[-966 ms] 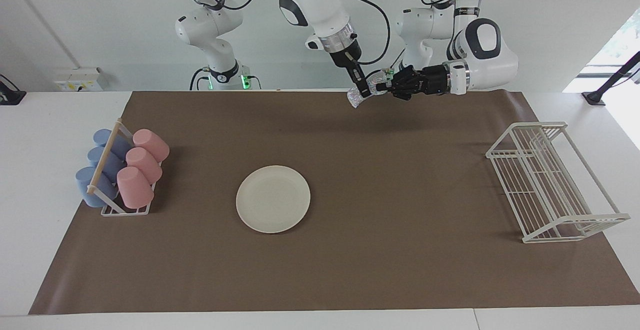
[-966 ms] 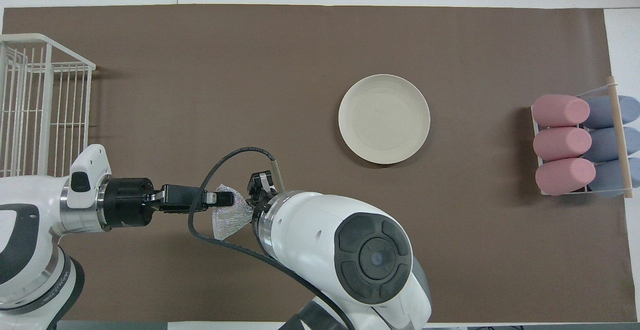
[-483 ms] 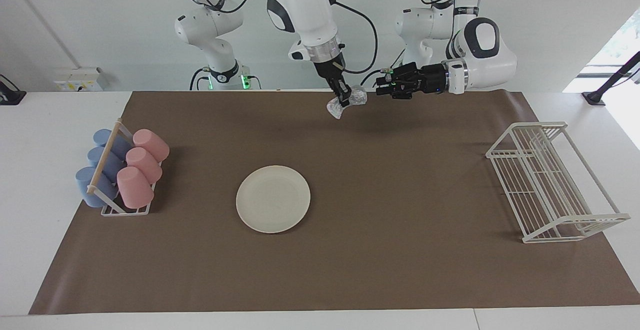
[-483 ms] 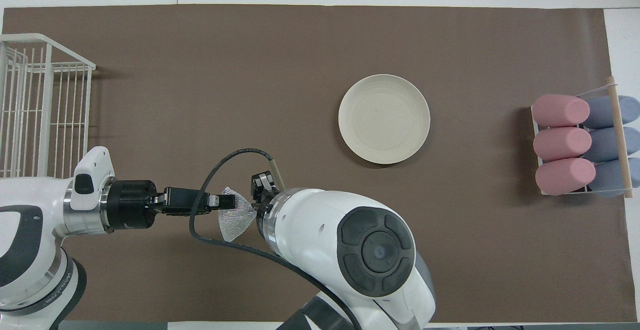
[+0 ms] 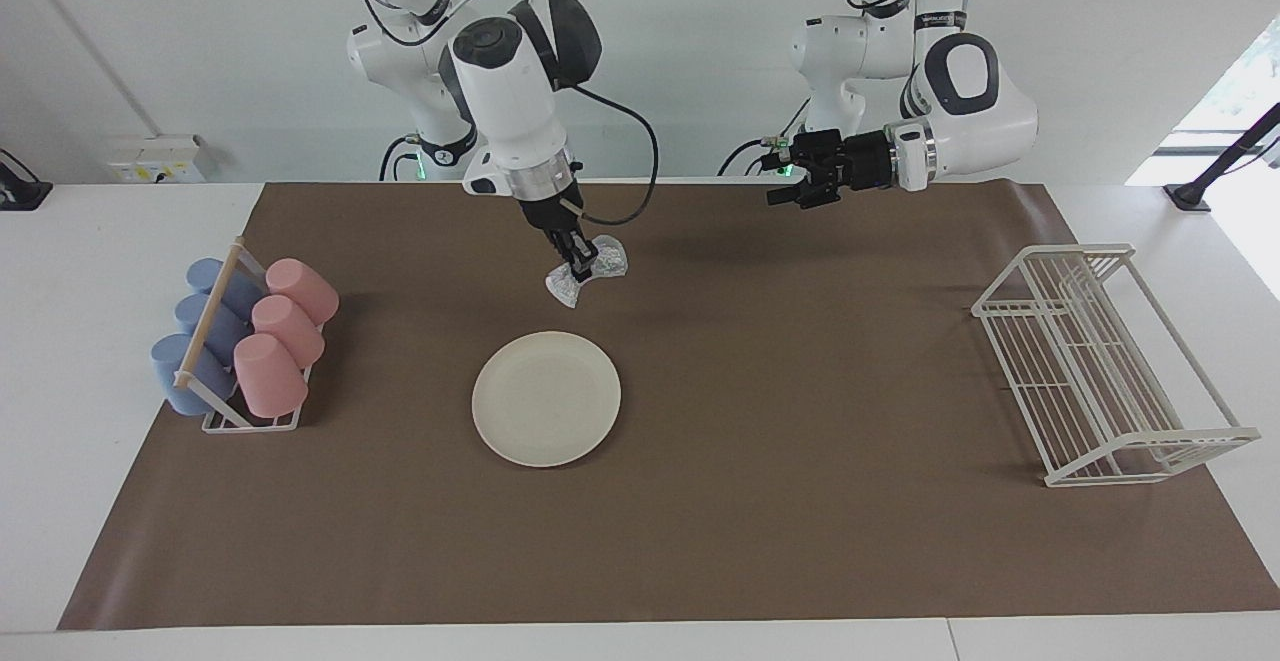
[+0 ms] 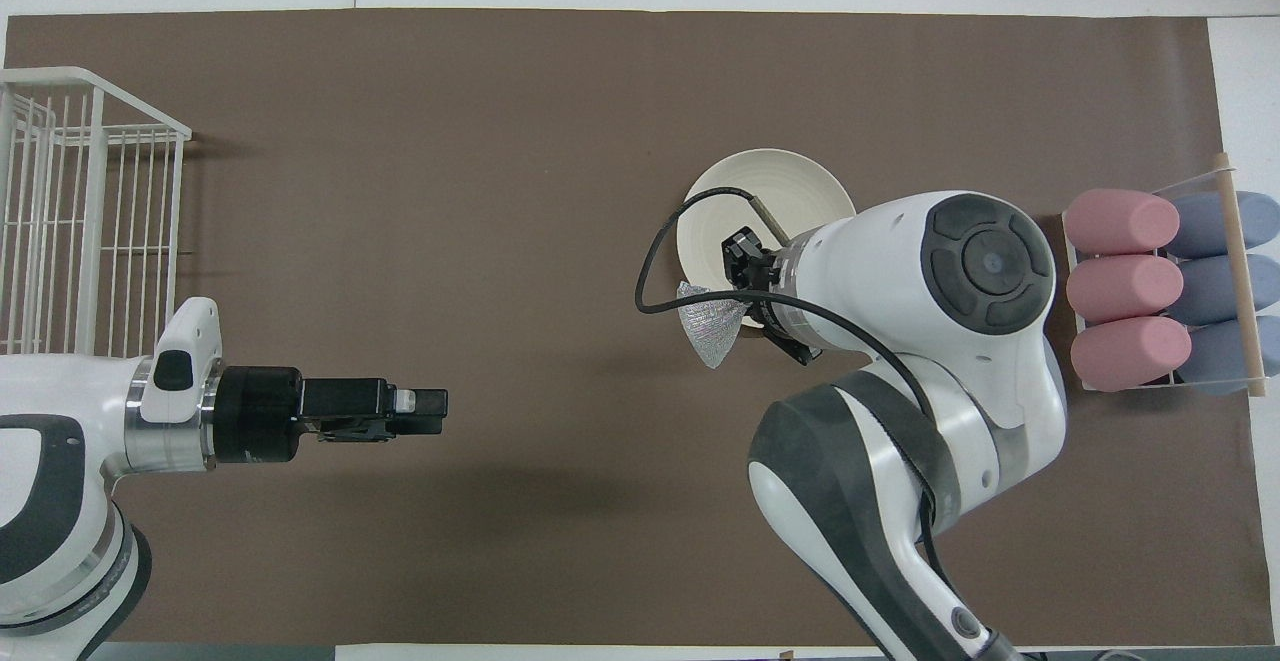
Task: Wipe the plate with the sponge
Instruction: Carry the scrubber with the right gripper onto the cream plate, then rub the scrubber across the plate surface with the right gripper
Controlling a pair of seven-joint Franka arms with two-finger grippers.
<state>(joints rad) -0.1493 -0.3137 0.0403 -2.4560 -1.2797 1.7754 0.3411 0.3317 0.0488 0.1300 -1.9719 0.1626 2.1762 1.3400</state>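
The right gripper pinches the small silvery speckled sponge in the air, at twelve o'clock above the round cream-white plate in the facing view. The left gripper, fingers spread and empty, hangs over the brown mat.

It was a robotics lab: two white robot arms stood bolted at a white tabletop covered by a brown mat, before a bare white wall with a socket box and trailing black cables.

one plate, one sponge, six cups, two racks
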